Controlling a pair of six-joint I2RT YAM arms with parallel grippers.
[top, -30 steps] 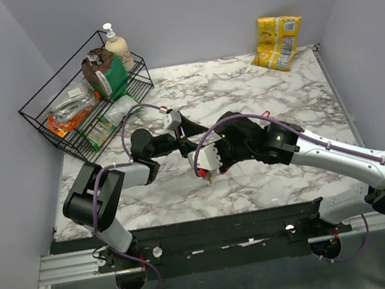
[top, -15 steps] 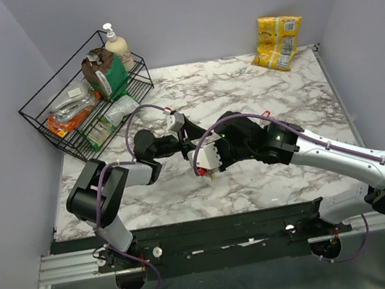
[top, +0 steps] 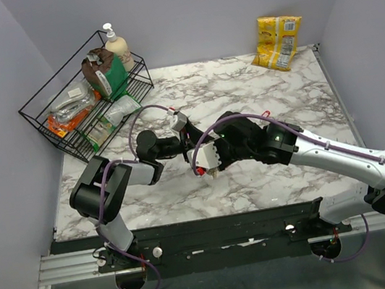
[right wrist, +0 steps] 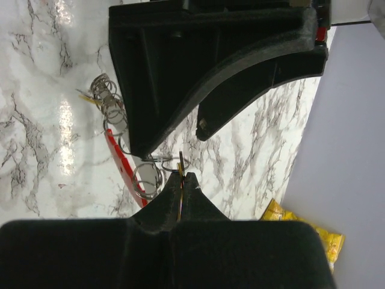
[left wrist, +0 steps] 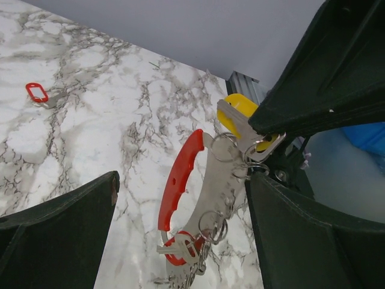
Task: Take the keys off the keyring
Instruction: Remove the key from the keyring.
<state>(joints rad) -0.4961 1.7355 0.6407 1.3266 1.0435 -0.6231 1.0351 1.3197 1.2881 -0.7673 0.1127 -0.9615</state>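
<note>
From above, my right gripper [top: 210, 174] sits high over the desk [top: 256, 83], the left gripper [top: 190, 139] set just beside it; I reckon one anchors while the other pulls. On the left wrist, the left jaws gape wide, touching nothing, flanking the red-looped keyring [left wrist: 176, 180] and its keys [left wrist: 207, 226], hanging from a yellow-headed key [left wrist: 237, 107]. On the right wrist, the right gripper is clamped tight on that key's thin edge.

keys [left wrist: 237, 123] bunched (one yellow-headed) on red keyring [left wrist: 178, 178]
</note>
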